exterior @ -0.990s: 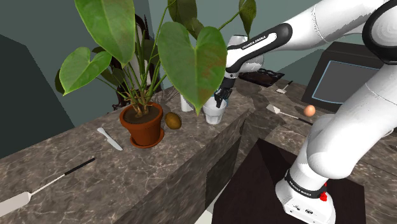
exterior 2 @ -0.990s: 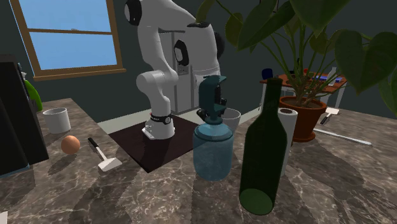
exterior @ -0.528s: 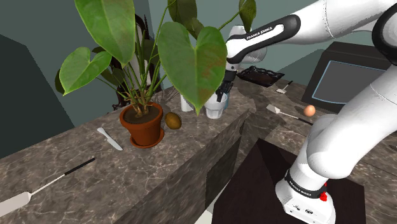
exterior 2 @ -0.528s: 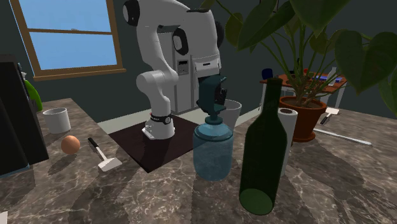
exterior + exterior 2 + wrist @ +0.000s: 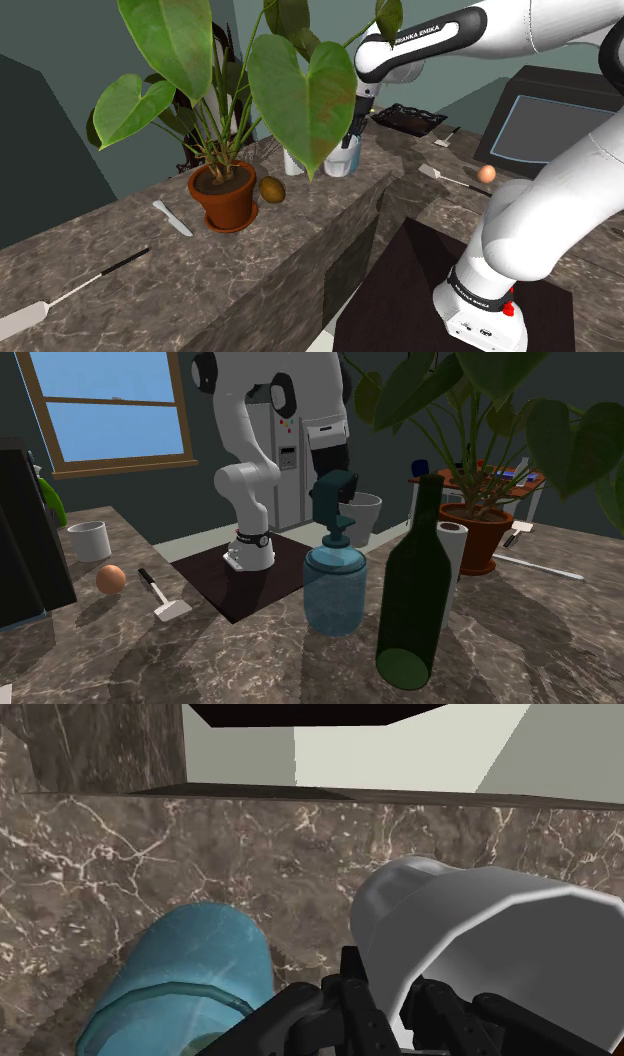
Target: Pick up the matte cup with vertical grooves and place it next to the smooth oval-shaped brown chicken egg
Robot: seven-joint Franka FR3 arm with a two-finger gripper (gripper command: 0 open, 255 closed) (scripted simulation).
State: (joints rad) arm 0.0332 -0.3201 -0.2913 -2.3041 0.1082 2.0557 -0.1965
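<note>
The cup [image 5: 480, 939] is pinched by its wall in your hand [image 5: 395, 999], hanging just above the marble bench [image 5: 200, 854] beside a blue bottle [image 5: 190, 974]. Your arm [image 5: 500, 30] reaches out level over the raised ledge, hand pointing straight down. A plant leaf [image 5: 300, 100] covers the cup's edge in the shoulder view, and the bottle's pump head [image 5: 333, 502] hides part of it in the second exterior view. It's pale grey, matte and faceted, its grooves hard to see. The egg [image 5: 486, 173] lies well apart.
</note>
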